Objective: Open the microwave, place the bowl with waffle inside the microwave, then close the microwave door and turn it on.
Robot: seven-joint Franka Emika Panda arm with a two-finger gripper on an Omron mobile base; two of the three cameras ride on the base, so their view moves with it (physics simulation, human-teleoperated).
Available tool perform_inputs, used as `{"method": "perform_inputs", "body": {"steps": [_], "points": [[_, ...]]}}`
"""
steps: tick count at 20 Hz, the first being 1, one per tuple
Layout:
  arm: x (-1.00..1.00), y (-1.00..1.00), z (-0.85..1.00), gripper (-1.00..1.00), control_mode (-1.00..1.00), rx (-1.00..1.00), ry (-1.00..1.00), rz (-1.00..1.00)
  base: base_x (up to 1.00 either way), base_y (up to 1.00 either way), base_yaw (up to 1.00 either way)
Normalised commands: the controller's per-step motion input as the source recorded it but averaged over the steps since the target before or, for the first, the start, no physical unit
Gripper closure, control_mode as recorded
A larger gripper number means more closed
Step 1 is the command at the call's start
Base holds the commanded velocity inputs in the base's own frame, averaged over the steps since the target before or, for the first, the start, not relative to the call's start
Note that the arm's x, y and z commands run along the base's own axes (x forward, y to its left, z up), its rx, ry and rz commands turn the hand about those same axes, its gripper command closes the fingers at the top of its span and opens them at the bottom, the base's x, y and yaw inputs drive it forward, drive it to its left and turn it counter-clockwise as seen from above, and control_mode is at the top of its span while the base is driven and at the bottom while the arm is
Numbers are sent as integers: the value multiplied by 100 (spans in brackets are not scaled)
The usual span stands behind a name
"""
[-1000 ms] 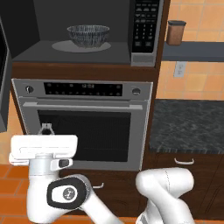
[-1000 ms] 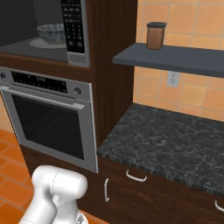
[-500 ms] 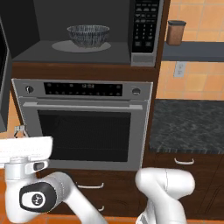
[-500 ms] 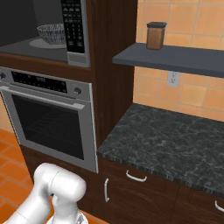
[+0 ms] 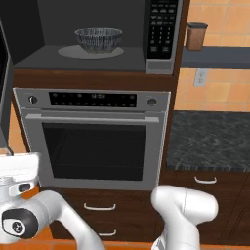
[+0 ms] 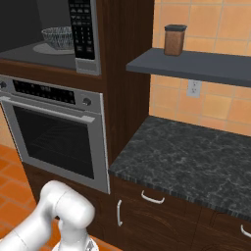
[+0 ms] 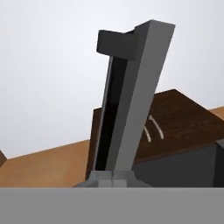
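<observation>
Microwave (image 5: 97, 36) open, bowl (image 5: 98, 39) on turntable inside — waffle not visible to me. Microwave door (image 7: 127, 100) swung out at left, seen edge-on from hand. Left: shut door, press keypad (image 5: 161, 27). Claw state — can't tell.

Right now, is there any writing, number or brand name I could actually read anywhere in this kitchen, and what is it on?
Nothing can be read.
Microwave keypad: small white marks on the buttons, too small to read.
Oven control panel: a row of faint pale marks, too blurred to read.
Brown jar on the shelf: no label.
</observation>
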Motion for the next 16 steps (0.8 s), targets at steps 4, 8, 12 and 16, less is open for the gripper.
{"method": "perform_inputs", "body": {"steps": [4, 8, 12, 16], "points": [[2, 42, 3, 100, -100, 0, -16, -1, 0, 0, 0], [0, 15, 30, 100, -100, 2, -25, -4, 0, 0, 0], [11, 18, 27, 100, -100, 0, -19, -6, 0, 0, 0], [26, 30, 23, 100, -100, 0, -12, -5, 0, 0, 0]]}}
